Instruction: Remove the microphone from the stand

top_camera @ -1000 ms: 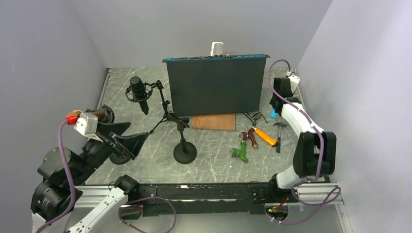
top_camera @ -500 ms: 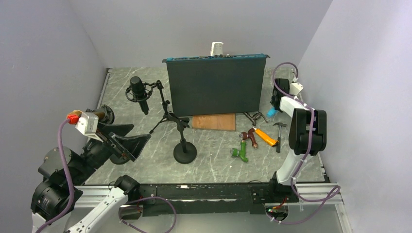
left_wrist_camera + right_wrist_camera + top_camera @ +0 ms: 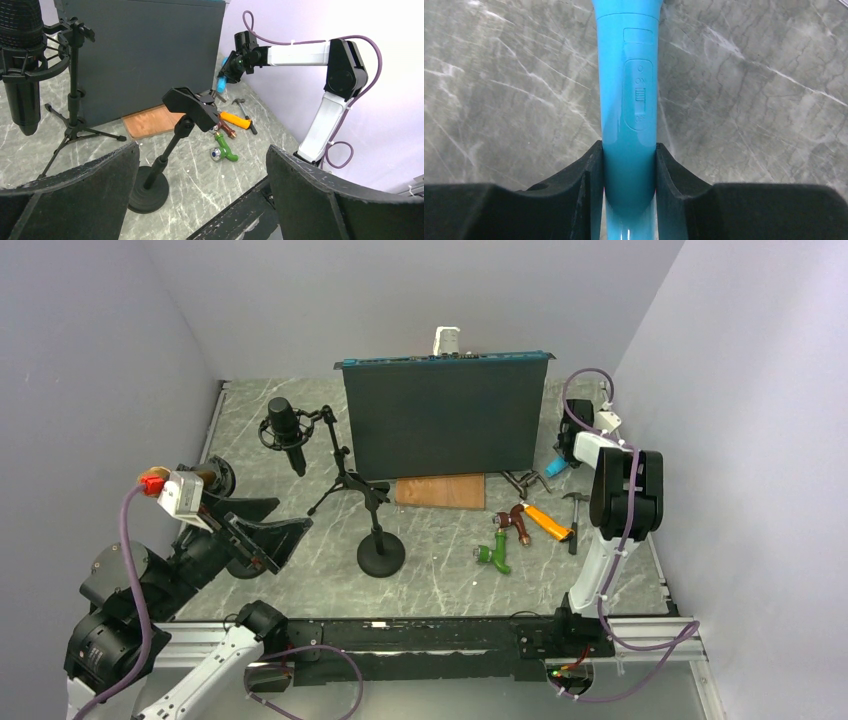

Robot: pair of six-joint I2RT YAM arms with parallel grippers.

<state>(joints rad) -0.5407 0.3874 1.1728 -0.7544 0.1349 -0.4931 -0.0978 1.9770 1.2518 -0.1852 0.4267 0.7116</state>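
Right gripper (image 3: 629,159): closed on the blue microphone (image 3: 629,75). The pads clamp the barrel just below the ON/OFF switch.

Location: the microphone is off the stand (image 3: 380,532), whose clip (image 3: 192,106) stands empty. You're holding it at the far right of the table (image 3: 300,585), between the edge of the dark panel (image 3: 445,415) and the right wall. The wrist view shows marble beneath it, but I cannot tell whether the tip touches the surface.

Left gripper (image 3: 202,150): jaws wide apart, holding nothing, near the left edge and facing the stand.

Risks from here:
- Slip. The barrel looks smooth and glossy, and the pads cover only a short band of it. A quick wrist turn may let it slide through the grip.
- Drop. If you release above the surface, a round body will likely roll, possibly into the hammer (image 3: 575,512) and the other tools near it.
- Collision. The right arm is stretched close to the wall and the panel. A wide swing back could clip either one, or snag the purple cable (image 3: 588,375) looped above the wrist.
- Left side. Any forward move of the open jaws could tip the empty stand or the tripod carrying the black microphone (image 3: 285,425).

Judgement: removal looks done; what remains is a low, slow set-down.
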